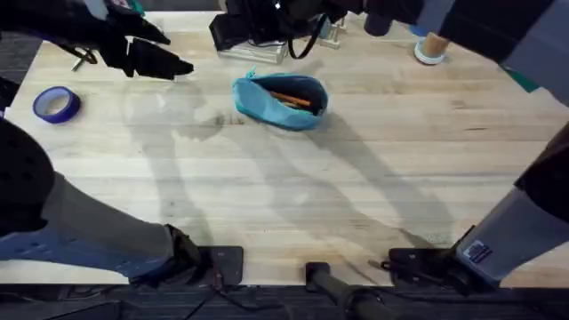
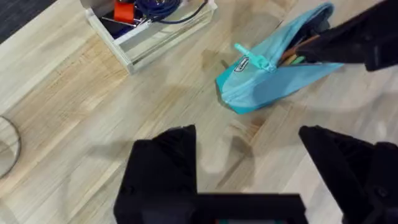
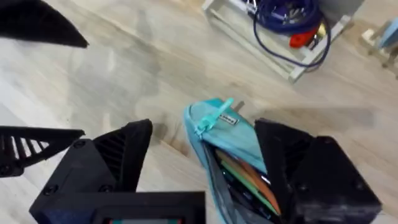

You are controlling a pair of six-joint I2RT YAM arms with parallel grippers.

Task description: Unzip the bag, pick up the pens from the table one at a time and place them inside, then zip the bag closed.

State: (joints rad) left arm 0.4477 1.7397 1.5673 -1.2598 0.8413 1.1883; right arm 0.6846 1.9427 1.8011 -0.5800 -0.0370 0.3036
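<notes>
Right pincer (image 3: 202, 168): fingers spread wide, empty, straddling the near end of the bag in my right wrist view.

Left pincer (image 2: 249, 180): also spread wide and empty. Overhead it sits in the upper left of the frame (image 1: 160, 60), apart from the bag.

Bag (image 1: 280, 100): teal pouch, upper centre of the overhead frame, lying on the tabletop (image 1: 293, 196). Zipper open along most of the top. Teal zipper pull (image 3: 212, 116) stands at the closed end.

Pens (image 1: 291, 99): orange sticks visible inside the open mouth; I count none loose on the tabletop.

Wooden tray (image 2: 146, 31): just beyond the bag, holding blue cable and an orange item.

Blue tape roll (image 1: 56, 104): left edge of the overhead frame, well apart.

Step in hand, as I judge it: zipping shut. To do it well I would pin the bag's closed end with one pincer so the fabric stays taut, close the other squarely on the pull tab, and draw straight along the zipper line. Pen tips should sit below the teeth first, or the slider may jam.
</notes>
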